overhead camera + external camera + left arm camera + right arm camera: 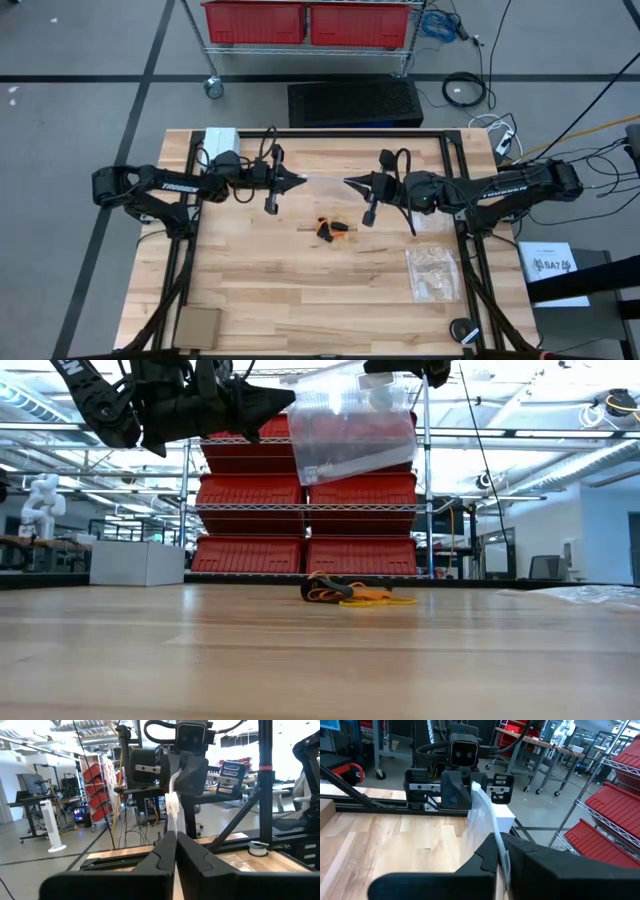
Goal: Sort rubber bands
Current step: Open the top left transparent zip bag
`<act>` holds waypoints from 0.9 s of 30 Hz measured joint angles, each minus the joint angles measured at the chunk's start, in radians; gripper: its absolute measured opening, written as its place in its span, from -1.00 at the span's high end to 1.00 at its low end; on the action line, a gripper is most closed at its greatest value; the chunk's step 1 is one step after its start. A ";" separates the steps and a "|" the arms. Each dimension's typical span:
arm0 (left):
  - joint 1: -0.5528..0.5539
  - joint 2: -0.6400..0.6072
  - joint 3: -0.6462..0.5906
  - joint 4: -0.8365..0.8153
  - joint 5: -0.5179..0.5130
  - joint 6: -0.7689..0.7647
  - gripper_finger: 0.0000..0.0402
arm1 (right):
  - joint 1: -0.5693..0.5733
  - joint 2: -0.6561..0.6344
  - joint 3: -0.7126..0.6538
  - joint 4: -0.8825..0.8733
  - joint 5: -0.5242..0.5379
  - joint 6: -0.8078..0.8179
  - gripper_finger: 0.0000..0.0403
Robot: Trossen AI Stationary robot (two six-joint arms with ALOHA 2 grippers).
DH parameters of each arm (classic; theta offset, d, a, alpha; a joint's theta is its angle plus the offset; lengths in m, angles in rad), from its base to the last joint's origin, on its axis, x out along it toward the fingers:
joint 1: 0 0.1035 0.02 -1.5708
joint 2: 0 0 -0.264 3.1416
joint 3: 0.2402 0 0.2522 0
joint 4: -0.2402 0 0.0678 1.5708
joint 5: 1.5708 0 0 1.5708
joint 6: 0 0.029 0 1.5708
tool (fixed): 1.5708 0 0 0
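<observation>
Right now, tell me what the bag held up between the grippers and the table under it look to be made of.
Bag: thin clear plastic, probably glossy; the red bins show through it and it creases. Table: pale wood planks, seemingly matte, with visible grain and seams.

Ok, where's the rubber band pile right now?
In the high view the rubber bands lie mid-table, just below the clear bag stretched between the left gripper and right gripper.

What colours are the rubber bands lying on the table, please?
Orange and black rubber bands, clearest in the high view.
</observation>
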 joint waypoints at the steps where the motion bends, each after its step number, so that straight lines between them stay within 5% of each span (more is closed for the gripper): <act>1: -0.002 0.000 0.000 0.000 0.000 0.000 0.86 | 0.000 0.000 0.000 -0.001 0.000 0.000 1.00; 12: -0.018 0.000 0.000 0.021 0.000 0.001 0.74 | 0.000 0.000 0.000 -0.001 0.000 0.001 1.00; 19: -0.018 0.000 0.000 0.018 0.000 0.010 0.96 | 0.000 0.000 0.000 -0.003 0.000 -0.001 1.00; 27: -0.017 0.000 0.000 0.017 0.000 0.035 0.98 | -0.008 0.000 0.000 -0.071 -0.049 0.038 0.96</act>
